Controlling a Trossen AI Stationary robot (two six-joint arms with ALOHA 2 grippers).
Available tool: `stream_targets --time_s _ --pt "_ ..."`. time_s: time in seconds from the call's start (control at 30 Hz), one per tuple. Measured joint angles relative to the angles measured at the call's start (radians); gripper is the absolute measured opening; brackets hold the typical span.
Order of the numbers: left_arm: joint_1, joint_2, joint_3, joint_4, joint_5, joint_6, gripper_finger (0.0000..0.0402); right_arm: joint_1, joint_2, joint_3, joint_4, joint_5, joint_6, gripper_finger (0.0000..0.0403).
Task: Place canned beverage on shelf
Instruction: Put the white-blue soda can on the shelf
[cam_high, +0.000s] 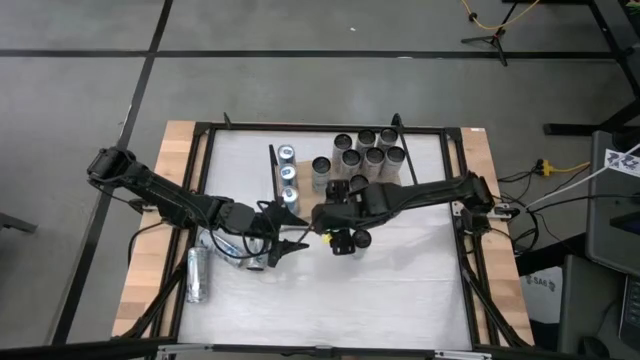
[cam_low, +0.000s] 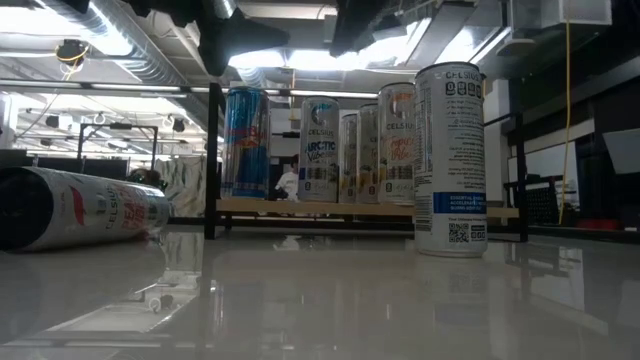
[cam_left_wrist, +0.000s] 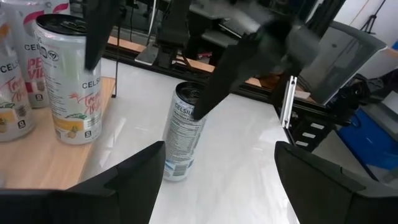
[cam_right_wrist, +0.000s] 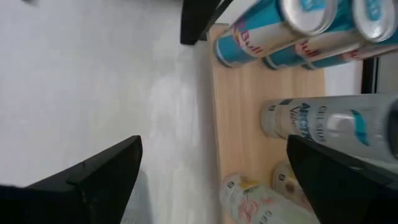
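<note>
A white-and-blue can (cam_left_wrist: 181, 137) stands upright on the white tabletop in front of the shelf (cam_low: 330, 207); it also shows in the low view (cam_low: 450, 160). My right gripper (cam_right_wrist: 214, 149) hangs open above this can, tilted downward, with one finger (cam_left_wrist: 214, 87) crossing in front of the can's top in the left wrist view. The low view shows clear air over the can. My left gripper (cam_left_wrist: 219, 149) is open and empty, held level to the left of the can and pointing toward it. Several cans (cam_high: 360, 155) stand on the shelf board.
Another can (cam_high: 197, 272) lies on its side near the table's left edge (cam_low: 80, 205). Blue cans (cam_right_wrist: 280, 31) stand at the shelf's left end, and bare board (cam_right_wrist: 242, 118) shows at its front. Black frame bars (cam_high: 205, 160) border the table.
</note>
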Motion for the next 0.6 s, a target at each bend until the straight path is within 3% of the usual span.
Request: stream_targets --time_s 0.27,0.6 --pt "-0.021 0.000 0.000 -0.035 0.006 -0.008 0.0296 -0.051 0.000 -0.166 0.158 0.002 -0.026 0.0395" --pt "-0.068 0.000 0.000 -0.052 -0.001 -0.009 0.0296 -0.148 0.000 -0.240 0.272 -0.061 -0.053 0.0395"
